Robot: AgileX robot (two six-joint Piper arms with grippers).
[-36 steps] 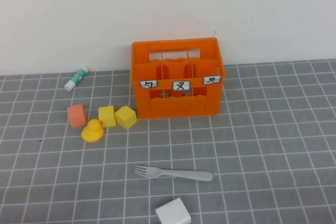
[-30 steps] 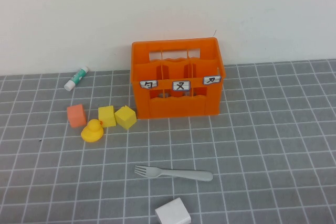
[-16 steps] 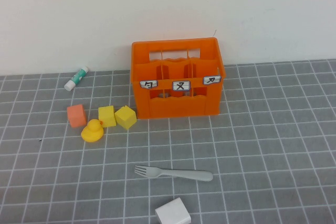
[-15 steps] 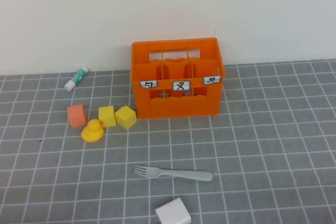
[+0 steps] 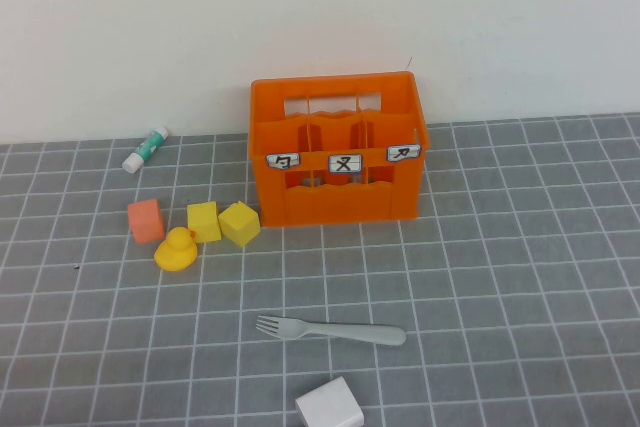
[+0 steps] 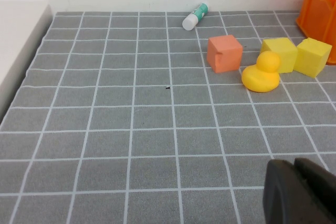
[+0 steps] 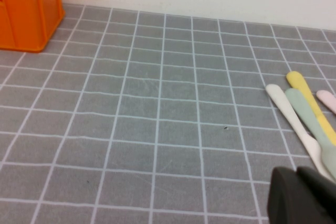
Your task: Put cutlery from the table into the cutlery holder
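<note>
From my station, the crate point(image 5: 338, 150) stood at the back of the worktop point(image 5: 520, 277). To its left I saw two blocks point(image 5: 223, 222), a duck point(image 5: 176, 249) and a cube point(image 5: 146, 219); a tube point(image 5: 146, 148) lay behind them. The fork point(image 5: 330, 330) lay in front of the crate, a box point(image 5: 329, 406) nearer still.

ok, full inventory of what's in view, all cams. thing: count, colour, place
fork: 1, light grey, flat on table, near side of crate
crate: 1, orange, three white labels, far centre by wall
table: 1, dark grey, white grid
cubes: 2 yellow, 1 orange-pink, left of crate
duck: 1, yellow, in front of cubes
tube: 1, white and green, far left
white block: 1, near edge
utensil handles: 4, pastel, right wrist view only
left gripper: dark, over bare table
right gripper: dark, near utensil handles
</note>
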